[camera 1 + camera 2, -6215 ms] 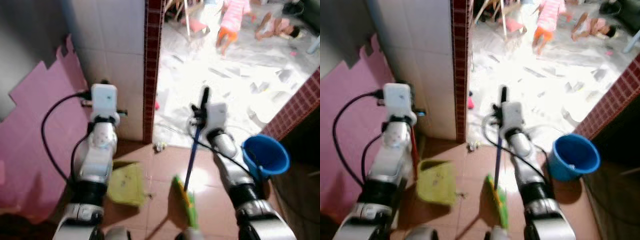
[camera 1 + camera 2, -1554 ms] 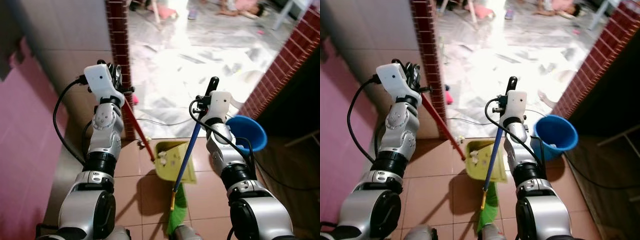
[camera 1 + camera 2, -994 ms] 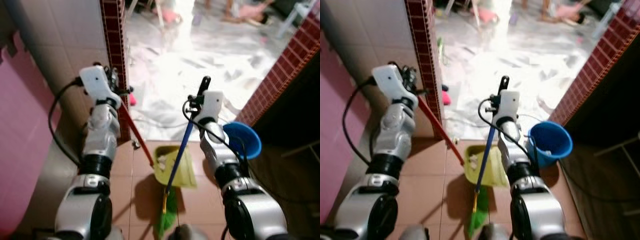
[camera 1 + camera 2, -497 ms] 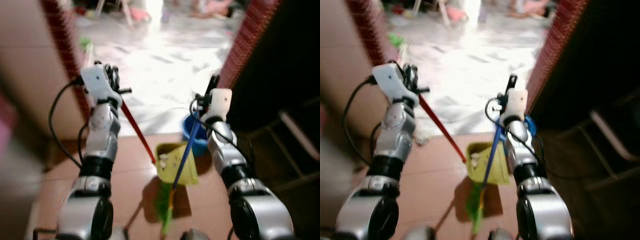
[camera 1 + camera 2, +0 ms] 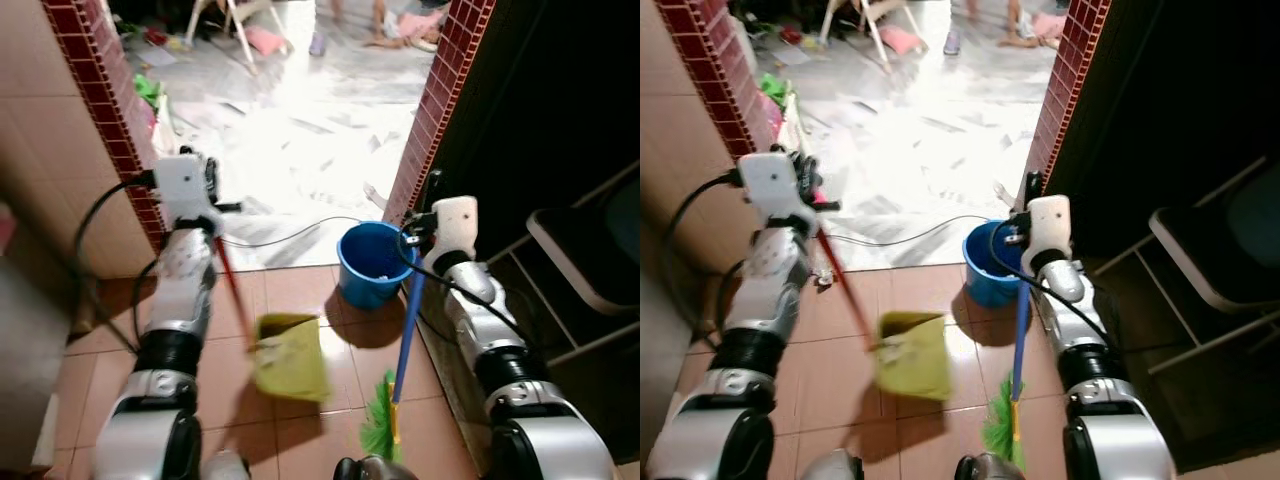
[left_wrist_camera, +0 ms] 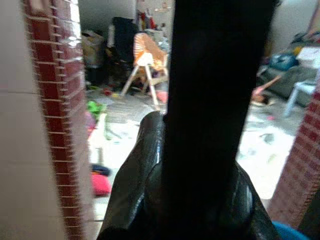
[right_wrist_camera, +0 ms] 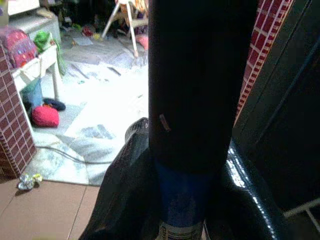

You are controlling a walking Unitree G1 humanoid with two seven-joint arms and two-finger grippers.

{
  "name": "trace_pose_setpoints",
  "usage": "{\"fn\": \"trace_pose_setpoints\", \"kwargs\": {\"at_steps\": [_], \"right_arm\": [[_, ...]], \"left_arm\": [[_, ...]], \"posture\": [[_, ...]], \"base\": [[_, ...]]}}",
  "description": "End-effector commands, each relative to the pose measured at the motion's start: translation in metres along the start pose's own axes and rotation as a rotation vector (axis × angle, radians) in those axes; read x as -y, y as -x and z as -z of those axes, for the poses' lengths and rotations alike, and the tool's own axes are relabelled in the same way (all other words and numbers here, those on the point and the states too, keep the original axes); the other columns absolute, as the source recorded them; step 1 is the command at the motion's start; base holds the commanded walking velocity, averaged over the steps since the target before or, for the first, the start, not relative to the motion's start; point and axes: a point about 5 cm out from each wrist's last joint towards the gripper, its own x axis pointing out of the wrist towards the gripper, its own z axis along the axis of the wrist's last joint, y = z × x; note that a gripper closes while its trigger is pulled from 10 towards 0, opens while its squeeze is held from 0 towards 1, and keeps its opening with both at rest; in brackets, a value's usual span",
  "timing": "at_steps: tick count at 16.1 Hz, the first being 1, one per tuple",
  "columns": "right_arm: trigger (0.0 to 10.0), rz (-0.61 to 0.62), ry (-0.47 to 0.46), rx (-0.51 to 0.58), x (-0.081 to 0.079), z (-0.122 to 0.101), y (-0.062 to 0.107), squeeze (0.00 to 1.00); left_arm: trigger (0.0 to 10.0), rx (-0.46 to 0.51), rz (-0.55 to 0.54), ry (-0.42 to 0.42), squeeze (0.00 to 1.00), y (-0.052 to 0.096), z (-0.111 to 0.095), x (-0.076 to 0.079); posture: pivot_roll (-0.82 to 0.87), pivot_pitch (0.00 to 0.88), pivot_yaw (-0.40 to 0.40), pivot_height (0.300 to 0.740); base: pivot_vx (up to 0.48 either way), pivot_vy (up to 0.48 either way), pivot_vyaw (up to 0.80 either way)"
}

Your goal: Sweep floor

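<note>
The right gripper (image 7: 192, 200) is clamped around the broom handle (image 7: 197, 90), which rises as a thick dark shaft, turning blue (image 7: 182, 205) just above the black fingers (image 7: 120, 195), with a white label at the lower edge. Beyond it lies a bright marble floor (image 7: 105, 112) with a cable (image 7: 70, 156) trailing across it, a red cushion (image 7: 45, 116), a crumpled scrap (image 7: 27, 181) on the brown tiles, red brick edging (image 7: 260, 45), and a white folding chair (image 7: 125, 15) farther back
</note>
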Motion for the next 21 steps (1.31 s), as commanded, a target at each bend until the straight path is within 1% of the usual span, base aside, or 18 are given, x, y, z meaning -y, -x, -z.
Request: {"fn": "trace_pose_setpoints", "kwargs": {"at_steps": [1, 3, 4, 6, 10, 12, 13, 14, 16, 17, 19, 21], "right_arm": [[10.0, -0.001, 0.011, 0.053, 0.003, -0.012, -0.002, 0.00], [10.0, 0.005, 0.002, 0.063, 0.003, -0.012, -0.001, 0.00], [10.0, -0.001, 0.003, 0.062, 0.000, -0.012, -0.002, 0.00], [10.0, -0.021, 0.006, 0.062, -0.007, -0.010, -0.001, 0.00], [10.0, -0.021, 0.004, 0.054, -0.008, -0.008, 0.001, 0.00], [10.0, -0.030, 0.013, 0.051, -0.009, -0.006, 0.004, 0.00], [10.0, -0.036, 0.012, 0.041, -0.010, -0.004, 0.005, 0.00], [10.0, -0.053, 0.014, 0.014, -0.013, 0.001, 0.006, 0.00], [10.0, -0.065, 0.013, -0.004, -0.015, 0.003, 0.006, 0.00], [10.0, -0.073, 0.011, -0.010, -0.015, 0.004, 0.005, 0.00], [10.0, -0.078, 0.014, -0.011, -0.016, 0.004, 0.005, 0.00], [10.0, -0.080, 0.017, -0.022, -0.017, 0.005, 0.006, 0.00]], "left_arm": [[10.0, 0.104, 0.010, 0.011, 0.00, -0.004, -0.023, 0.003], [10.0, 0.109, -0.015, 0.030, 0.00, -0.003, -0.025, -0.003], [10.0, 0.125, -0.024, 0.054, 0.00, -0.004, -0.028, -0.004], [10.0, 0.172, -0.035, 0.079, 0.00, -0.008, -0.042, -0.003], [10.0, 0.212, -0.050, 0.100, 0.00, -0.011, -0.056, -0.004], [10.0, 0.260, -0.065, 0.113, 0.00, -0.014, -0.070, -0.006], [10.0, 0.281, -0.075, 0.118, 0.00, -0.015, -0.077, -0.008], [10.0, 0.313, -0.084, 0.125, 0.00, -0.018, -0.089, -0.010], [10.0, 0.351, -0.093, 0.136, 0.00, -0.021, -0.103, -0.011], [10.0, 0.376, -0.094, 0.147, 0.00, -0.023, -0.114, -0.011], [10.0, 0.401, -0.089, 0.155, 0.00, -0.024, -0.123, -0.011], [10.0, 0.400, -0.088, 0.155, 0.00, -0.024, -0.125, -0.010]], "posture": [[0.00, 0.000, -0.051, 0.740], [0.00, 0.000, -0.056, 0.740], [0.01, 0.000, -0.058, 0.740], [0.01, 0.000, -0.060, 0.740], [0.00, 0.000, -0.057, 0.740], [0.00, 0.000, -0.056, 0.740], [0.00, 0.000, -0.058, 0.740], [0.00, 0.000, -0.058, 0.740], [0.00, 0.000, -0.058, 0.740], [0.00, 0.000, -0.058, 0.740], [-0.01, 0.000, -0.055, 0.740], [-0.01, 0.000, -0.052, 0.740]], "base": [[0.000, 0.000, 0.00], [0.000, 0.000, 0.00], [0.000, 0.000, 0.00], [0.000, 0.000, -0.64], [0.000, 0.000, -0.68], [0.000, 0.000, -0.80], [0.000, 0.000, -0.80], [0.000, 0.000, -0.64], [0.000, 0.000, 0.00], [0.000, 0.000, 0.00], [0.000, 0.000, 0.00], [0.000, 0.000, 0.00]]}}
